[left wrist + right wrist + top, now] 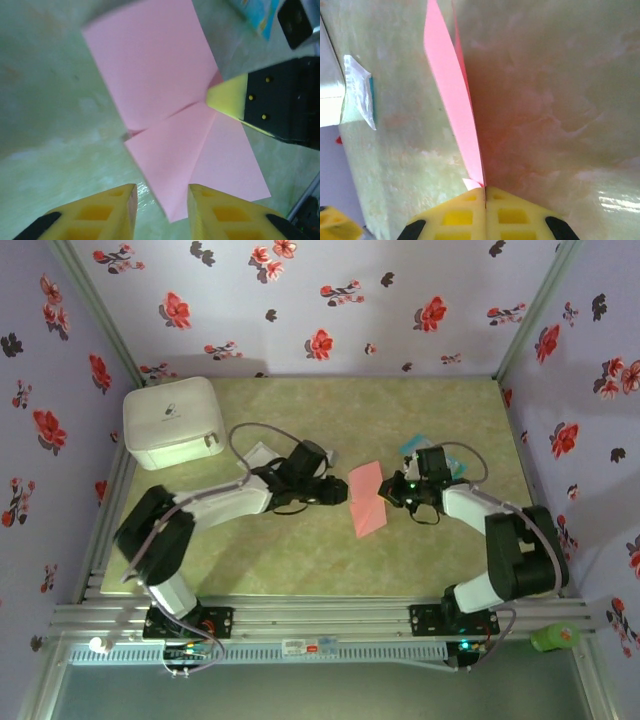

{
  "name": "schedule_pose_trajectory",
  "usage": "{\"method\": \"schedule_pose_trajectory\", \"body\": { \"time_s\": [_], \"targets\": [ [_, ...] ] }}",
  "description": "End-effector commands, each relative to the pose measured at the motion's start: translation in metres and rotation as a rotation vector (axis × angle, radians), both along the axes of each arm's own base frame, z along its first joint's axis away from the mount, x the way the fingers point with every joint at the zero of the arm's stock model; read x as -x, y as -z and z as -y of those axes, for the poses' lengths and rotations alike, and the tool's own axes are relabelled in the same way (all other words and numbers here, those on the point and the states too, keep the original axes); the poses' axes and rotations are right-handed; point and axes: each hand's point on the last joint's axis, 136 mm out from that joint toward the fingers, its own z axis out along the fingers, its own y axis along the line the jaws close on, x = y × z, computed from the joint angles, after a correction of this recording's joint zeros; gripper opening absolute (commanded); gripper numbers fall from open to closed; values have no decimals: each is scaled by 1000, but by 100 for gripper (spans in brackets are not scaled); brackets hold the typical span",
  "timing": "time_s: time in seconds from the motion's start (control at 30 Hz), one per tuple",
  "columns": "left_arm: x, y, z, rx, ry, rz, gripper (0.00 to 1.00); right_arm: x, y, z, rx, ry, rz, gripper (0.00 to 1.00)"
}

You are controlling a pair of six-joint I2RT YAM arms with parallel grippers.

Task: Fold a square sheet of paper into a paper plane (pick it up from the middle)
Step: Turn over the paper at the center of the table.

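**Evidently mid-fold, one edge pinched**

Nearest, the left gripper (161, 192) hangs empty, fingers slightly apart, just short of the square sheet of paper (170, 100) mid-table. The right gripper (485, 192) pinches its edge at the crease, fingers pressed together. Next, probably: steady the sheet, then fold.

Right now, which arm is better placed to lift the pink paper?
Right. The right gripper is shut on the pink paper's edge, while the left gripper stands open at the opposite edge, gripping nothing.
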Motion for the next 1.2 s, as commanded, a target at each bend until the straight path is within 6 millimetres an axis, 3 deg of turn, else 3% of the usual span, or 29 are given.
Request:
{"method": "schedule_pose_trajectory", "body": {
  "time_s": [0.0, 0.2, 0.43, 0.6, 0.73, 0.9, 1.17],
  "targets": [
    [-18, -6, -47, -115, -153, 128, 35, 4, -24, 15, 222, -72, 74, 4],
    [-24, -25, -93, -173, -265, 243, 39, 8, -51, 35, 561, -147, 122, 4],
    [-24, -31, -134, -134, -400, 280, 42, 0, -83, 85, 1109, -130, 151, 2],
    [-22, -37, -167, -108, -530, 306, 46, -7, -75, 81, 1244, -126, 134, 1],
    [-16, -46, -193, -95, -624, 353, 48, -9, -53, 56, 1318, -148, 143, 2],
    [-7, -53, -215, -117, -682, 374, 48, -8, -19, -5, 1305, -243, 135, 2],
    [1, -56, -224, -114, -700, 372, 48, 10, 17, -121, 927, -385, 57, 10]
  ]
}}
